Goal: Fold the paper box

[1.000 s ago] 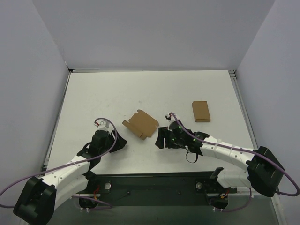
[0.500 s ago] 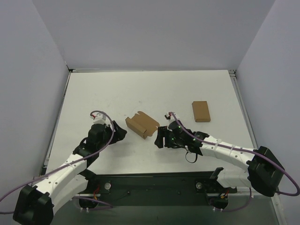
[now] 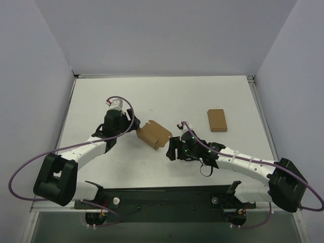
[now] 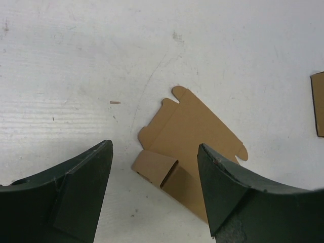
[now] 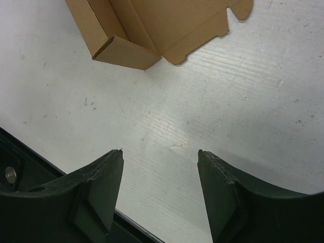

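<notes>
The paper box (image 3: 154,134) is brown kraft cardboard, partly folded, lying flat on the white table with notched flaps spread. In the left wrist view the box (image 4: 195,131) lies just ahead of and between my fingers, one short wall raised at its near end. My left gripper (image 3: 132,126) is open and empty at the box's left end, also seen in the left wrist view (image 4: 154,147). My right gripper (image 3: 172,148) is open and empty just to the near right of the box, apart from it. In its wrist view (image 5: 161,152) the box (image 5: 152,25) lies ahead at the top.
A narrower plain brown cardboard rectangle (image 3: 216,120) lies flat to the right of the box; its edge shows in the left wrist view (image 4: 319,104). Grey walls enclose the table on three sides. A black rail (image 3: 167,197) runs along the near edge.
My left arm has swung away from the near left and reached up to the box's left end. The box has shifted slightly. The right arm has not moved.
</notes>
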You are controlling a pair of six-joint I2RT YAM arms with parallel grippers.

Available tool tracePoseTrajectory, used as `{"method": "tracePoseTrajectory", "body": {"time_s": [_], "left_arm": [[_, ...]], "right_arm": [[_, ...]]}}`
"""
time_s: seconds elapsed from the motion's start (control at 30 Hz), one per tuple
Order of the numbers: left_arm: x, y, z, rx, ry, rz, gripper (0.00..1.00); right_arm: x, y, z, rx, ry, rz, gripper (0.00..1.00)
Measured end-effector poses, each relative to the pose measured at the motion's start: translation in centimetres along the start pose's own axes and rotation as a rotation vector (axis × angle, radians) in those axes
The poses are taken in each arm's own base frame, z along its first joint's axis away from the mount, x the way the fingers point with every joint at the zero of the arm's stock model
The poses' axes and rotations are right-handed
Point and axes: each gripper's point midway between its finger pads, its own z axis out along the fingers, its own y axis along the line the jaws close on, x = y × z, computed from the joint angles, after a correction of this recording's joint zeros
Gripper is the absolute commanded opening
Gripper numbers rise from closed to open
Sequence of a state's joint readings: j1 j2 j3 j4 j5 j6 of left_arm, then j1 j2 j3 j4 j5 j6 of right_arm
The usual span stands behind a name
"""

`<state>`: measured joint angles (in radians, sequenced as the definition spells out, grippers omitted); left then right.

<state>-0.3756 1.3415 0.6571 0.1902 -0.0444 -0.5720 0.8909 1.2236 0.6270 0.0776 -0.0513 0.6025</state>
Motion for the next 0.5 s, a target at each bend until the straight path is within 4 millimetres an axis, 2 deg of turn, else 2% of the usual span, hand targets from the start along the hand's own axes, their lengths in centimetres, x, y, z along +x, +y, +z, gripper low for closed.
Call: {"method": "tracePoseTrajectory", "body": {"time_s": [0.23,0.5], "left_arm": [[1.7,1.3,-0.1,-0.01,0.009,-0.002,0.77],[1.6,1.5,0.0,0.003,-0.001,-0.007,0.73]], "right_arm": [[-0.1,0.0,0.0,0.003,-0.006,0.0,0.61],[0.0,-0.1,0.2,0.008,0.003,-0.001,0.6]]}}
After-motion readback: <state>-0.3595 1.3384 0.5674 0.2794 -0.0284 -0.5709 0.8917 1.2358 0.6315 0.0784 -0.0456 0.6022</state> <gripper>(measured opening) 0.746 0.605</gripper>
